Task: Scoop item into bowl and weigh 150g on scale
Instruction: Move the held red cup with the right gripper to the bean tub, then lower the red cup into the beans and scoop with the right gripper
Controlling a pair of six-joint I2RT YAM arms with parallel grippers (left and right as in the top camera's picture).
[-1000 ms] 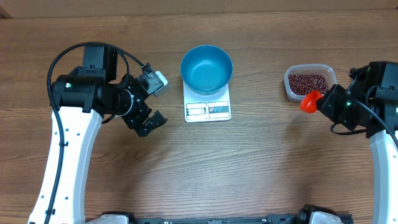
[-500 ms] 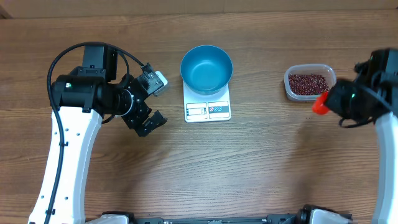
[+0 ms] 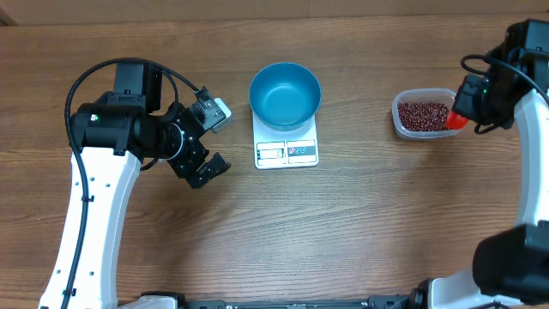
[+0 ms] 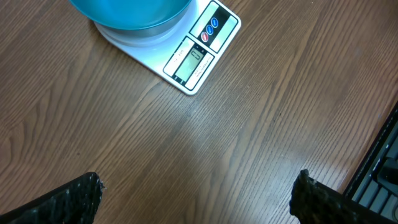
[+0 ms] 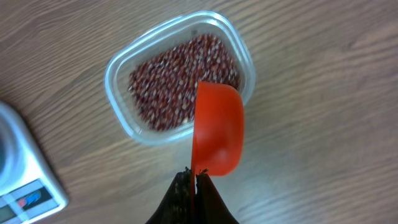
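Red scoop sits clamped by its handle in my tightly closed right hand, its cup over the rim of the clear tub holding the beans. The blue bowl rests on the scale mid-worktop. My left hand gapes wide and empty, just beside the scale.

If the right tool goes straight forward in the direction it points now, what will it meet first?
Probably the beans in the clear tub. The right tool, shut on the red scoop, points at the tub, and the scoop leads. Its height above the beans is unclear.
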